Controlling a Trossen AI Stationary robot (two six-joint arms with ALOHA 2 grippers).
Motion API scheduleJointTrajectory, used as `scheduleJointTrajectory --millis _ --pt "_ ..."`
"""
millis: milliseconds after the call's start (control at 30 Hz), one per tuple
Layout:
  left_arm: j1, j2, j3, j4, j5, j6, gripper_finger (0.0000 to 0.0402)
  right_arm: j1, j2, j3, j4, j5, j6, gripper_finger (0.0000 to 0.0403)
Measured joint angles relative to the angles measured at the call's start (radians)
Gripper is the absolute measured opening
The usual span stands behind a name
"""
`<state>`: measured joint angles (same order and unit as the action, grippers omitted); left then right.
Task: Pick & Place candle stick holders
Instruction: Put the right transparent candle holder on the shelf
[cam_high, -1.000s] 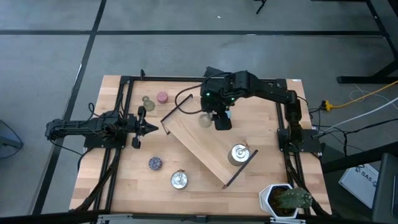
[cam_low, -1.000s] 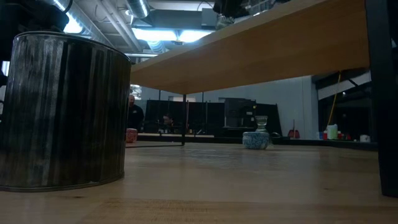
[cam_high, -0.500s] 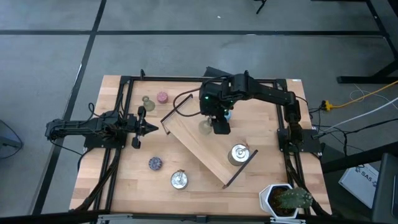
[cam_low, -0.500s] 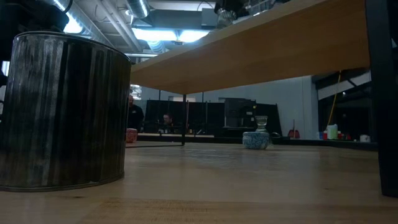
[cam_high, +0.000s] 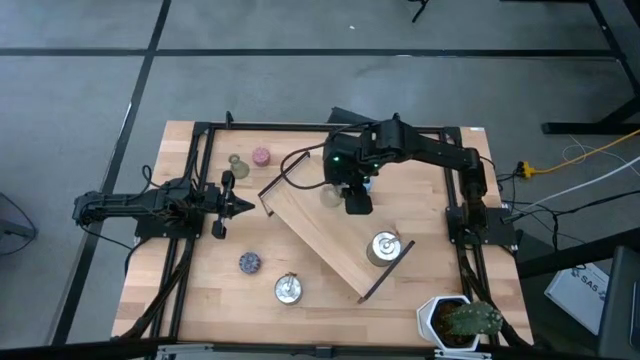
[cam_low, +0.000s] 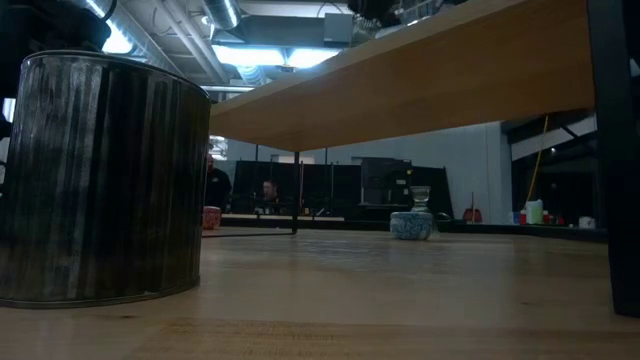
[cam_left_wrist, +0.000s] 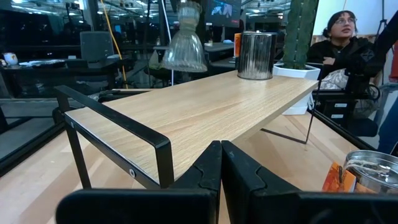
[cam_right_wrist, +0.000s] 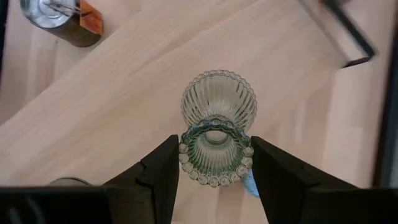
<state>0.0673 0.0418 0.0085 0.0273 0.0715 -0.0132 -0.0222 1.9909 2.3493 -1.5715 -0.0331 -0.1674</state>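
Observation:
A ribbed, olive-green glass bell-shaped candle stick holder hangs over the far end of the long wooden tray, with my right gripper shut on it. The left wrist view shows it above the tray top. My left gripper waits shut at the table's left, pointing level toward the tray. A shiny silver holder stands on its base on the tray's near end. My right gripper pinches the holder's scalloped top rim between its two fingers, one on each side. The fingers come from above, pointing steeply down. The holder hangs upright below them, bell end down, clear of the tray.
On the table stand a second silver holder, a purple one, a pink one and an olive one. A blue holder stands near the far edge. A potted plant stands at the near right corner.

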Motion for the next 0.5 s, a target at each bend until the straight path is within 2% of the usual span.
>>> scheduleJointTrajectory --millis 500 --pt "0.0 0.0 0.0 0.0 0.0 0.0 0.0004 0.032 -0.018 0.0 0.077 0.009 -0.005 0.0179"
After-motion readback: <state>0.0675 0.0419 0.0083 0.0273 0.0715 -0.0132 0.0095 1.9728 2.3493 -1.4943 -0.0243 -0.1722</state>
